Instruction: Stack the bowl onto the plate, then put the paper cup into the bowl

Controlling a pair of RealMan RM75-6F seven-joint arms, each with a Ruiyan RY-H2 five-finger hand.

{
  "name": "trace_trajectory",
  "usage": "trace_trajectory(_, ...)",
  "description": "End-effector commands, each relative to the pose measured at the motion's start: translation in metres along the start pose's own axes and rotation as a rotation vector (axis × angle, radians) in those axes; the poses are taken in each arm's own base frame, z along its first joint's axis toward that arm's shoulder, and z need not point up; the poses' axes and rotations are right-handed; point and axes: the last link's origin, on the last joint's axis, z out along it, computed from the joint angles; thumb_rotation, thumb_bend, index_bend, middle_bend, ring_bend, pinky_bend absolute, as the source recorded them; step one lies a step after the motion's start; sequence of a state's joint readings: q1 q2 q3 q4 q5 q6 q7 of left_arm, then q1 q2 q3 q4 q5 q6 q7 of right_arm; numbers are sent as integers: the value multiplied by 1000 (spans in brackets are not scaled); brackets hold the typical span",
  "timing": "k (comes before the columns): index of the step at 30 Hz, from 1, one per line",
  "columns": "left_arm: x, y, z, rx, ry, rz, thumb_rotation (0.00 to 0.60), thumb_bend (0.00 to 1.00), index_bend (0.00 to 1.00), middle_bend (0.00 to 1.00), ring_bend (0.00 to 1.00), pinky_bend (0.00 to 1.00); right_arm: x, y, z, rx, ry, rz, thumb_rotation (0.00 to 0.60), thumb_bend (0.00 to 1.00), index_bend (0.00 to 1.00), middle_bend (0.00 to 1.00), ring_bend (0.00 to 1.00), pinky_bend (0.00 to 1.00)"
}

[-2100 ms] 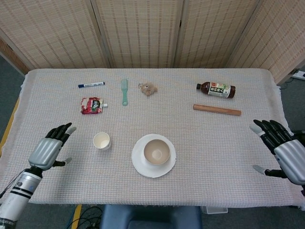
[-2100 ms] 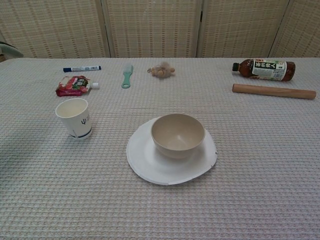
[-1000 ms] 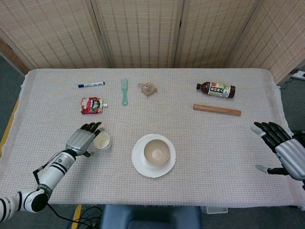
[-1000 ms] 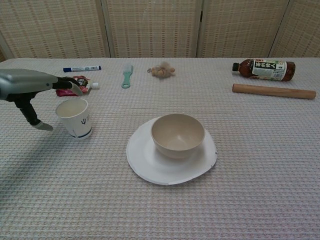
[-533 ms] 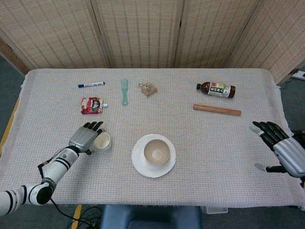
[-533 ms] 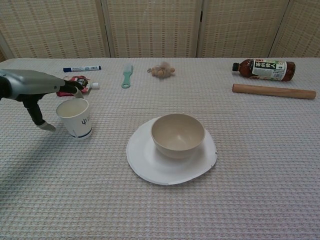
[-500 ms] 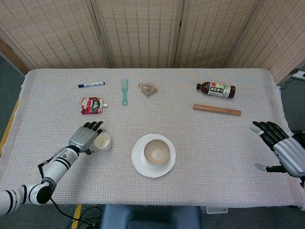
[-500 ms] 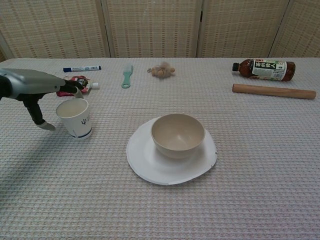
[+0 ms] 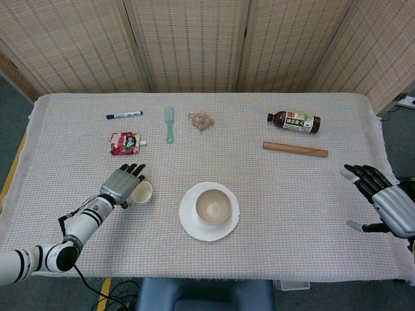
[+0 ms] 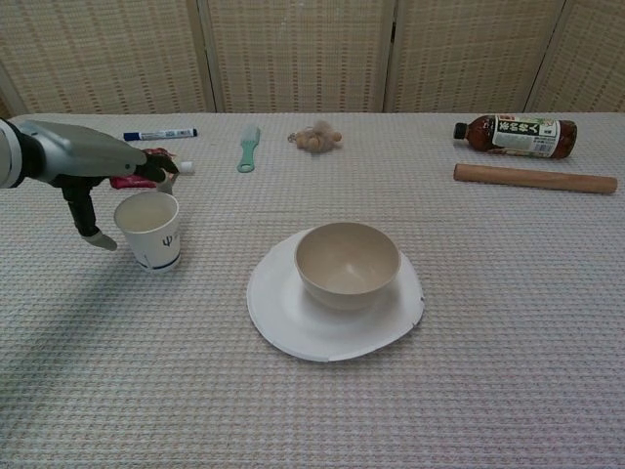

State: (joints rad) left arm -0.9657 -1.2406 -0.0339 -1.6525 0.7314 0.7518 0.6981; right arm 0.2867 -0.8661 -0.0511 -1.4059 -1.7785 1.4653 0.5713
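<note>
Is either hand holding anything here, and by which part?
Nothing is held. The left hand is spread around the paper cup, not closed; the right hand is empty.

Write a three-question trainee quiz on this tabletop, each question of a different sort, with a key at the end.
1. True or false: the bowl already sits on the plate.
2. Which hand is next to the paper cup? A) left hand B) right hand C) neither
3. Fill in: the bottle lies on its ____, on the far side of the rolling pin.

Key
1. True: the bowl rests in the plate's middle.
2. A: the left hand reaches over the cup's rim, fingers apart, not yet gripping; the right hand stays open at the table's edge.
3. side.
</note>
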Motion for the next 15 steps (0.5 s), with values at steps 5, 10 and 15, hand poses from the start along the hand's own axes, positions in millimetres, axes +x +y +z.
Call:
trace_trajectory(5, 8, 10, 2, -8, 5, 19, 600, 258, 288, 33, 0, 150, -1, 4, -2, -1, -1, 11, 600, 5, 0, 0, 0, 0)
trace_trajectory(10, 11, 11, 5, 0, 10, 20, 600, 258, 341, 42, 0, 150, 0, 7, -4, -1, 10, 18, 600, 5, 0, 0, 0, 0)
trace_trajectory(15, 10, 10, 6, 6, 8, 26, 600, 258, 389, 43, 0, 150, -1, 8, -3, -4, 4, 22, 600, 5, 0, 0, 0, 0)
